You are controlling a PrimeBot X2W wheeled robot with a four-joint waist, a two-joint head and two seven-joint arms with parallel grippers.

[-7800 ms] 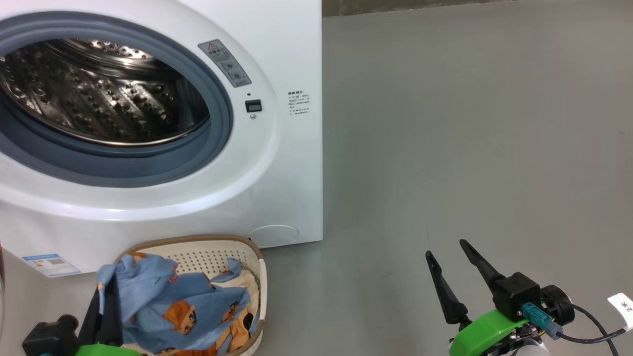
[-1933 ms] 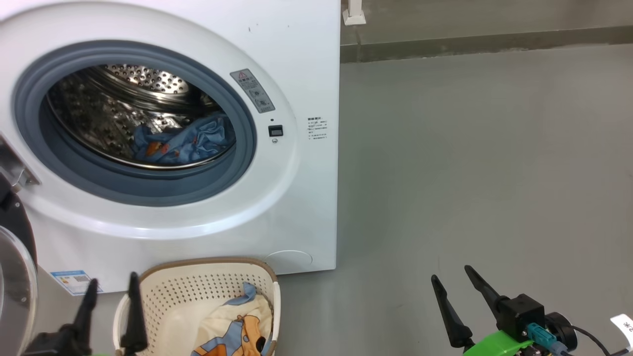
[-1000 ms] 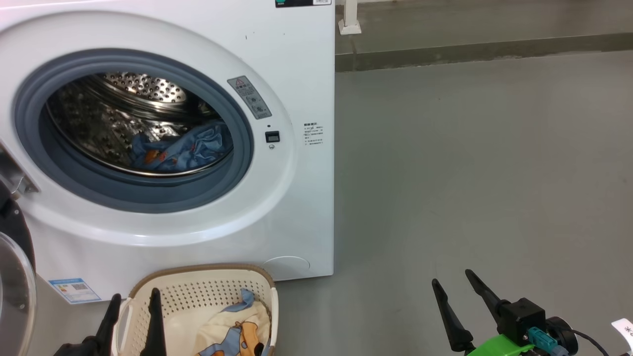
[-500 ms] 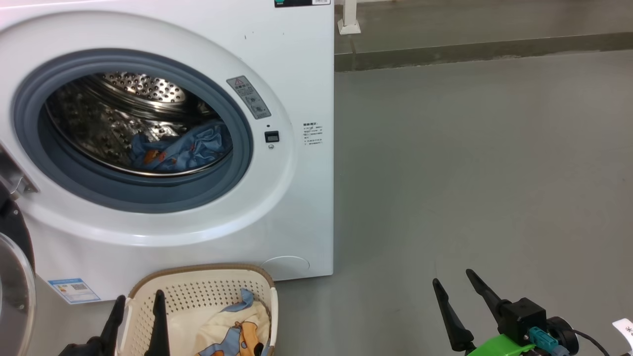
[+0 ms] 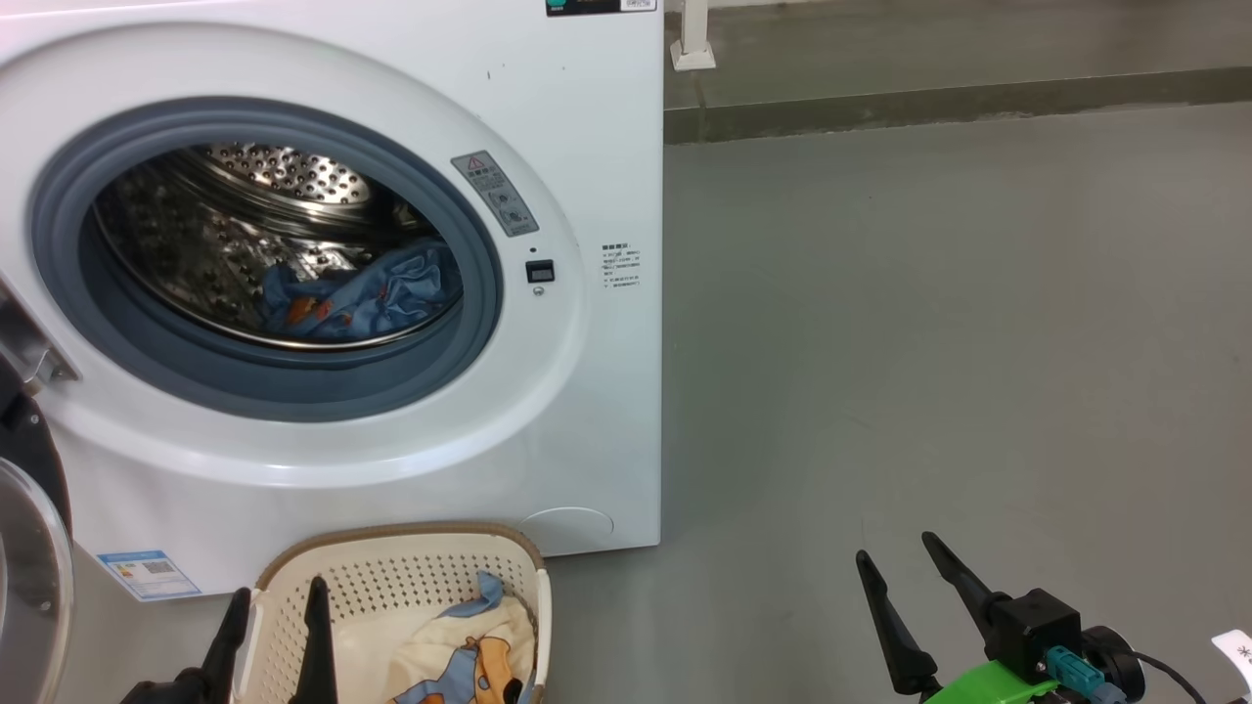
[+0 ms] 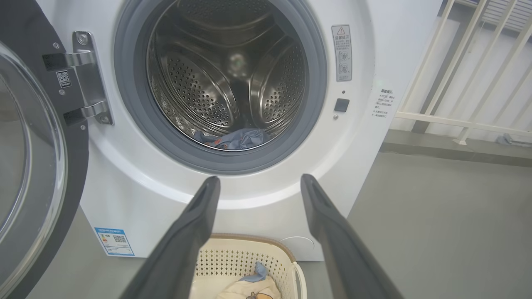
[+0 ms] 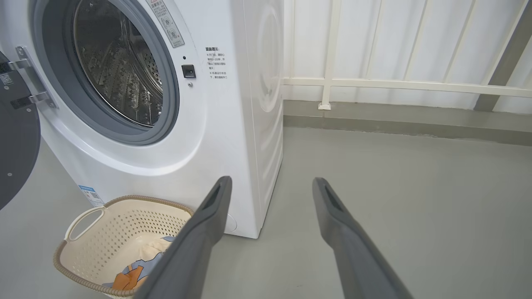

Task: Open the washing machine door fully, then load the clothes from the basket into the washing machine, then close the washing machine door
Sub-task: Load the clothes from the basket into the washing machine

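Grey concrete floor (image 5: 929, 342) surrounds the white front-loading washing machine (image 5: 587, 420); its round black-rimmed glass door (image 6: 77, 174) hangs open at nine o'clock. Light-blue clothes (image 5: 372, 293) lie in the steel drum (image 6: 199, 83), cream cloth (image 5: 460, 640) in the perforated cream basket (image 5: 411, 577) at six. My left gripper (image 5: 278, 587) and right gripper (image 5: 894, 546) stand spread, empty.

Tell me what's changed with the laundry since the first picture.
The blue garment left the basket and now lies in the drum. The left gripper, then down in the basket, now hovers open over it; the cream cloth remains inside. The right gripper stayed open, idle; the door stayed open.
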